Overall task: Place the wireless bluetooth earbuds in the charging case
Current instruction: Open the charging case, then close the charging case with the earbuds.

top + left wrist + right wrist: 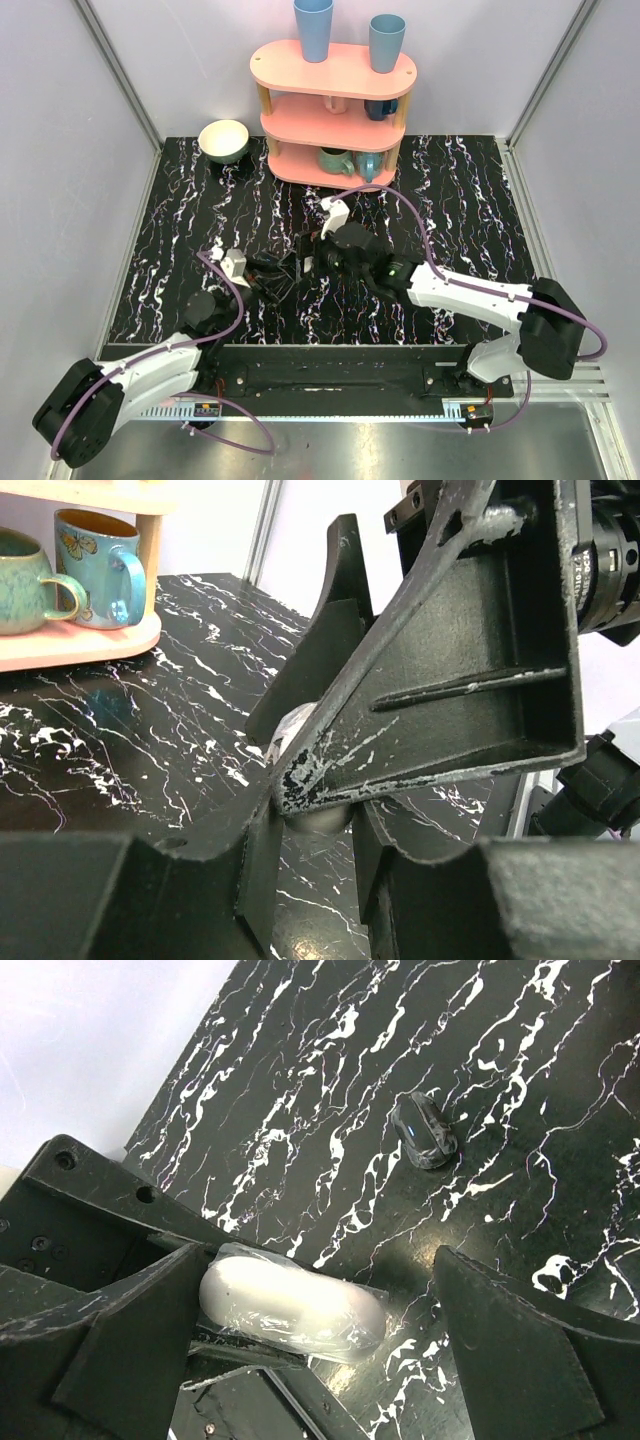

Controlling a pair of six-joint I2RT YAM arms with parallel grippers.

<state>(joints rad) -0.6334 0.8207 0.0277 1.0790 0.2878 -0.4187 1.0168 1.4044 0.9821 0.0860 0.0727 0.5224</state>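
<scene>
The charging case is a white rounded oval wrapped in clear film, held just above the black marbled table. My left gripper is shut on it; only the case's grey-white underside shows between its fingers. My right gripper stands open around the case, with its left finger against the case's end and its right finger well apart. In the top view both grippers meet at mid table, left and right. The right gripper's finger fills the left wrist view. The earbuds are out of view.
A small dark glossy lump lies on the table beyond the case; I cannot tell what it is. At the back stands a pink three-tier shelf with blue cups and mugs. A pale bowl sits left of it.
</scene>
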